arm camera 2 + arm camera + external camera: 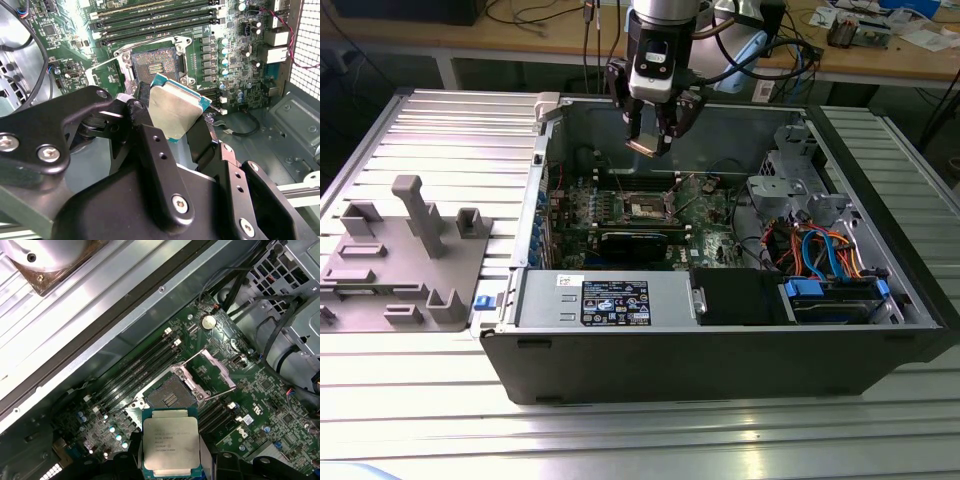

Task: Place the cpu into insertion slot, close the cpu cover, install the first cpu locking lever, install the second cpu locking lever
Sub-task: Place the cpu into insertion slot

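Starting at the exterior view's left: the grey fixture point(400, 250) sits on the bench point(410, 430), at nine o'clock of the open computer case point(720, 350), and it's out of play. Moving to centre, the end effector point(650, 143) hangs above the case with its fingers drawn in on the cpu point(648, 147), pinching two opposite edges.

Here's our worry. In the second wrist view the cpu looks canted in the grip, so it could land skewed and bend contacts in the insertion slot point(646, 207). A slip would drop it onto the motherboard point(710, 215).

The cpu cover point(210, 367) stands raised, so the socket is bare. The cpu sits between the fingertips, clear of the slot. In the exterior view the slot lies at six o'clock of the end effector.
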Tool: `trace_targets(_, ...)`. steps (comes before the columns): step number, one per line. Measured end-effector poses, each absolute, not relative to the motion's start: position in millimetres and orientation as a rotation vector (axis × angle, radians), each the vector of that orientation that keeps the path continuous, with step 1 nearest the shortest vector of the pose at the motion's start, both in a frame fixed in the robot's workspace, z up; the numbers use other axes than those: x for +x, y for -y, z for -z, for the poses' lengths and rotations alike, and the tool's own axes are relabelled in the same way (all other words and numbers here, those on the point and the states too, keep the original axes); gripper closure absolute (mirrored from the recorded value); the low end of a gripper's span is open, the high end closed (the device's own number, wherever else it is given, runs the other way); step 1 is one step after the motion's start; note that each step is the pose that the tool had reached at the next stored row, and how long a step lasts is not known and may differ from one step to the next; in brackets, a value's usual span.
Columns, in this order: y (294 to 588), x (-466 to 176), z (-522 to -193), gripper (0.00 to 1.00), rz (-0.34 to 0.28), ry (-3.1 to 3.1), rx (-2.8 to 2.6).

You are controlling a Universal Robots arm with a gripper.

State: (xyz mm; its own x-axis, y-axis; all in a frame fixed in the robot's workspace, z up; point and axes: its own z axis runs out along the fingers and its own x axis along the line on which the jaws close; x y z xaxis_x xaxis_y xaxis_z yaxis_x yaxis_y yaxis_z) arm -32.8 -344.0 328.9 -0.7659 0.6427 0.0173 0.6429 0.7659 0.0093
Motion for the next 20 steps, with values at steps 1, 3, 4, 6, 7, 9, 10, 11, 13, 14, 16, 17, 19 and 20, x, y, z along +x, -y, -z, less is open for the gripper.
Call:
trace_targets(1, 344.0, -32.8, -328.9, 0.46, 0.023, 2.939, -1.071)
trace_targets(3, 344.0, -32.8, -328.9, 0.46, 0.023, 2.939, -1.073)
trace_targets(4, 344.0, -32.8, -328.9, 0.46, 0.023, 2.939, -1.074)
trace_targets(6, 344.0, -32.8, -328.9, 0.46, 0.023, 2.937, -1.076)
trace_targets(7, 344.0, -32.8, -328.9, 0.46, 0.023, 2.937, -1.078)
trace_targets(9, 344.0, -32.8, -328.9, 0.46, 0.023, 2.936, -1.079)
trace_targets(10, 344.0, -32.8, -328.9, 0.46, 0.023, 2.936, -1.080)
trace_targets(11, 344.0, -32.8, -328.9, 0.46, 0.023, 2.936, -1.081)
trace_targets(13, 344.0, -32.8, -328.9, 0.46, 0.023, 2.935, -1.083)
trace_targets(14, 344.0, -32.8, -328.9, 0.46, 0.023, 2.935, -1.084)
trace_targets(16, 344.0, -32.8, -328.9, 0.46, 0.023, 2.934, -1.085)
trace_targets(17, 344.0, -32.8, -328.9, 0.46, 0.023, 2.934, -1.086)
trace_targets(19, 344.0, -32.8, -328.9, 0.46, 0.023, 2.933, -1.089)
trace_targets(20, 344.0, -32.8, -328.9, 0.46, 0.023, 2.932, -1.090)
